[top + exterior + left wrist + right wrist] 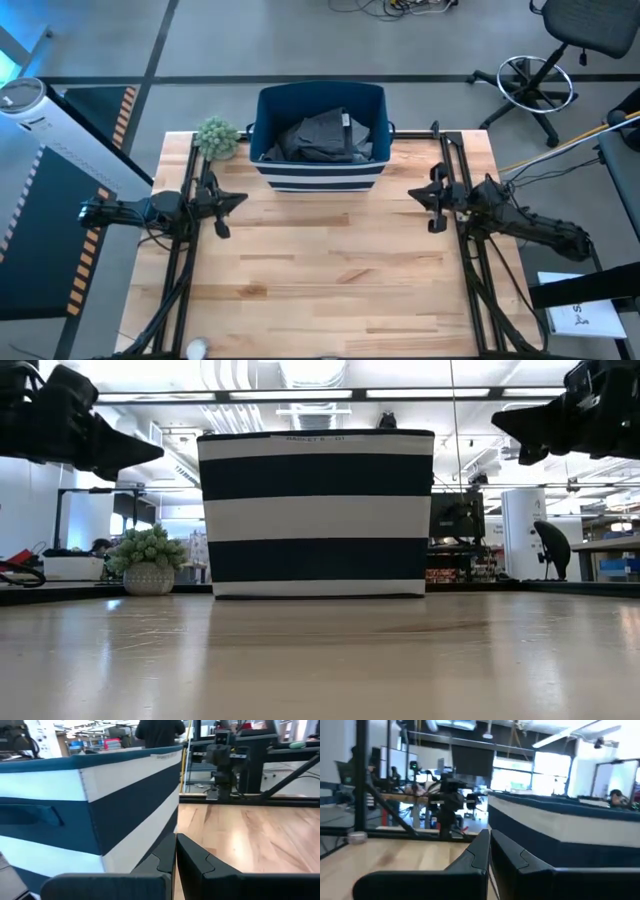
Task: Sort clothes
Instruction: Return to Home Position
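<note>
Wooden table [320, 660] surface lies nearest in the low view and runs back to the bin.

Left gripper [175, 842]: raised above the table near the left edge, in the far half, pointing toward the table's middle. Its fingers are pressed together with nothing between them.

Right gripper [489, 837]: raised above the table near the right edge, opposite the left gripper, pointing inward. Its fingers are likewise closed together and hold nothing.

Navy bin with white stripes [320, 176]: upright at the middle of the far edge, farther back than both grippers and touching neither.

Clothes [318, 138]: dark grey fabric lies crumpled inside the bin, below its rim. What lies under it cannot be made out.

Potted plant [217, 137]: at the far left corner, just beside the bin, not touching it.

Person [160, 731]: in a dark top, in the room beyond the bin.

Office chair [560, 50]: on the floor beyond the far right corner.
</note>
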`<state>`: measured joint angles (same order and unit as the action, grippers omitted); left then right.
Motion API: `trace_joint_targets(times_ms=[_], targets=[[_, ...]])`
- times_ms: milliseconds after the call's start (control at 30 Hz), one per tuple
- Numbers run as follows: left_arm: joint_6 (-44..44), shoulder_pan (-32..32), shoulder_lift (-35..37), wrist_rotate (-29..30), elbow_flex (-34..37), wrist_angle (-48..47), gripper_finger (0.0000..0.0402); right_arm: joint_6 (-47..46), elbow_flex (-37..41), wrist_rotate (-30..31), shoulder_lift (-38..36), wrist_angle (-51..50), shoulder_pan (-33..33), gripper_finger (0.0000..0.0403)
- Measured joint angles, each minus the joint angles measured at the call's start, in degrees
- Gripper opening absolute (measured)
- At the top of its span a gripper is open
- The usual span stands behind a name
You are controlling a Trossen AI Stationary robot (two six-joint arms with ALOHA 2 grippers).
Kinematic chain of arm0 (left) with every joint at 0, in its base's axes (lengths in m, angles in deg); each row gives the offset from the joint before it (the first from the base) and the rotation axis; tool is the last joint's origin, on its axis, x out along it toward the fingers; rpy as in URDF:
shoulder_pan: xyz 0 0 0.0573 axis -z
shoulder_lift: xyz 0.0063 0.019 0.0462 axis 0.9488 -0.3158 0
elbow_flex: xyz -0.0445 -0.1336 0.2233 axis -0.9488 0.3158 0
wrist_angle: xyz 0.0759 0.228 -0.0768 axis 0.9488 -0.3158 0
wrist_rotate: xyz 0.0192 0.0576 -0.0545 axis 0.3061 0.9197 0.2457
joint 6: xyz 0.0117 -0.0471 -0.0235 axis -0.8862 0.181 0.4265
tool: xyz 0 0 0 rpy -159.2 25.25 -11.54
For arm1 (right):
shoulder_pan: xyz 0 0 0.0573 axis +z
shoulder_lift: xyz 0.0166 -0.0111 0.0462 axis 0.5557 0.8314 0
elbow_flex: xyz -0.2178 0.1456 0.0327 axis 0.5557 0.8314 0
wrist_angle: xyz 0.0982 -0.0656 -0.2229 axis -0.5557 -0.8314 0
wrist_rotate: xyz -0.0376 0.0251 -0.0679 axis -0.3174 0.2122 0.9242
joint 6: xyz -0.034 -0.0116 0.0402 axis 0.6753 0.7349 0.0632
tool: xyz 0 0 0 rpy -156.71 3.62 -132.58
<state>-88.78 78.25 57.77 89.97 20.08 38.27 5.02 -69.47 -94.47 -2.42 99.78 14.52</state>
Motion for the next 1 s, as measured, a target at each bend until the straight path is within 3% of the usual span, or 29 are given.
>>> trace_joint_targets(times_ms=[233, 433, 733, 1000], targets=[[-0.15, 0.00, 0.00, 0.59, 0.28, -0.06, 0.0000, -0.31, 0.04, -7.54, -2.22, -0.24, 1.68, 0.0000], [-0.69, 0.02, 0.00, 2.63, 0.35, -0.05, 0.0000, -1.52, 0.07, -7.91, -4.66, -2.90, 6.31, 0.0000], [-0.12, 0.02, 0.00, 3.46, 0.35, 0.96, 0.0000, 4.32, 0.09, 15.53, -4.10, -10.14, 18.50, 0.0000], [0.77, 0.02, 0.00, 3.44, 0.35, 0.92, 0.0000, 2.66, 0.13, 20.06, -4.54, -16.15, 19.87, 0.0000]])
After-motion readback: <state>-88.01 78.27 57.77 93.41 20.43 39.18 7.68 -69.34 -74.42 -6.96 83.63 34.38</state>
